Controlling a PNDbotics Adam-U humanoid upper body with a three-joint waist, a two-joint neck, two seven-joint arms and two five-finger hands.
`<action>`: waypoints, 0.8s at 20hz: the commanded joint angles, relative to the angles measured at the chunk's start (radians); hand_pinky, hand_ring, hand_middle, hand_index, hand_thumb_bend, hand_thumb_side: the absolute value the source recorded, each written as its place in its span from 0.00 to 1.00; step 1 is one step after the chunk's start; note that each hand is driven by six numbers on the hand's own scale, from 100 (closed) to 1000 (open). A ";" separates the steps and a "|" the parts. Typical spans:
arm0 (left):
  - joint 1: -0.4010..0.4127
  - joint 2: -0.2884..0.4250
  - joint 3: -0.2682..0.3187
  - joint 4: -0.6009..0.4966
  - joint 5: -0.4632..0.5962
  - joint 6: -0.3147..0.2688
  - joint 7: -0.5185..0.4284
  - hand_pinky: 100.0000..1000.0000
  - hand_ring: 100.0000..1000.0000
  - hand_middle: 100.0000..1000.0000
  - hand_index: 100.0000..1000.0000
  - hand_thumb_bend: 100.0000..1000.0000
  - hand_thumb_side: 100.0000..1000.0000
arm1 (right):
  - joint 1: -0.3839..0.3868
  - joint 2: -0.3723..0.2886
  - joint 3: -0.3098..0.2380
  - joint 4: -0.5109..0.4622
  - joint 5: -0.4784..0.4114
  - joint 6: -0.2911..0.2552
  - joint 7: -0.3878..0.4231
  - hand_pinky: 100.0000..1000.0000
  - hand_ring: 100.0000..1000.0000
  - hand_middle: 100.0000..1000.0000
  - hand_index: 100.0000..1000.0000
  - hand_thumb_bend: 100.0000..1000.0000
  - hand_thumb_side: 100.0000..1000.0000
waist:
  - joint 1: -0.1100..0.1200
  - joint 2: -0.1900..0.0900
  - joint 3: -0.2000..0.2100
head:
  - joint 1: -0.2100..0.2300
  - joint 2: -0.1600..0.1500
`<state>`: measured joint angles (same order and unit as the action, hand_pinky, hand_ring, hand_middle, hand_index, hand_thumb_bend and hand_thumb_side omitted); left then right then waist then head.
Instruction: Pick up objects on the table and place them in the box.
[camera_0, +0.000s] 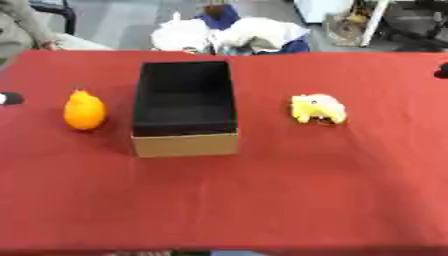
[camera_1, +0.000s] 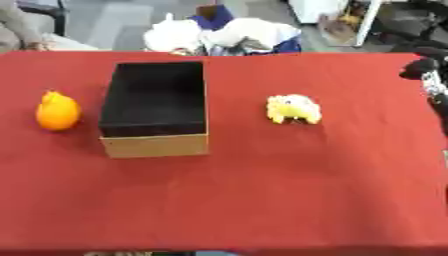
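An open cardboard box (camera_0: 185, 144) with a dark inside stands at the table's middle, and nothing shows inside it. Left of it lies an orange, pear-shaped object (camera_0: 85, 111). A yellow plush toy (camera_0: 318, 108) lies to the right of the box. My right hand (camera_1: 421, 68) shows as a dark shape at the far right edge, well apart from the toy. At the left edge a small dark and white bit of my left hand (camera_0: 9, 98) peeks in, beside the orange object but not touching it.
The red cloth-covered table (camera_0: 262, 200) fills the view. Beyond its far edge lies a heap of white and blue fabric (camera_0: 229, 32). A person's sleeve (camera_0: 22, 30) shows at the far left corner.
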<state>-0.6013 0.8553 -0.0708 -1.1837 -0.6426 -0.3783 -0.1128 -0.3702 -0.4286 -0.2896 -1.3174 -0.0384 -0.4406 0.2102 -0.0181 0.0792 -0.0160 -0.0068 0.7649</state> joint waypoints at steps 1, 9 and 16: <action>-0.055 -0.008 -0.014 0.060 -0.058 -0.018 -0.004 0.71 0.70 0.72 0.83 0.72 0.40 | -0.013 -0.029 -0.001 -0.009 -0.007 -0.002 0.004 0.70 0.58 0.53 0.78 0.00 0.63 | 0.003 -0.013 -0.001 | 0.004 0.005; -0.141 -0.098 -0.024 0.231 -0.191 -0.065 -0.024 0.71 0.70 0.72 0.83 0.63 0.55 | -0.013 -0.028 0.000 -0.005 -0.010 -0.004 0.008 0.70 0.58 0.53 0.78 0.00 0.63 | 0.000 -0.007 -0.001 | 0.005 0.005; -0.180 -0.152 -0.011 0.325 -0.249 -0.066 -0.054 0.71 0.69 0.72 0.83 0.58 0.60 | -0.018 -0.027 0.005 -0.002 -0.013 -0.008 0.013 0.70 0.58 0.53 0.78 0.00 0.62 | -0.007 -0.004 -0.005 | 0.010 0.005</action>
<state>-0.7576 0.6871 -0.0939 -0.8610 -0.8807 -0.4436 -0.1626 -0.3706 -0.4284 -0.2825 -1.3113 -0.0455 -0.4480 0.2194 -0.0268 0.0862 -0.0198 -0.0010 0.7649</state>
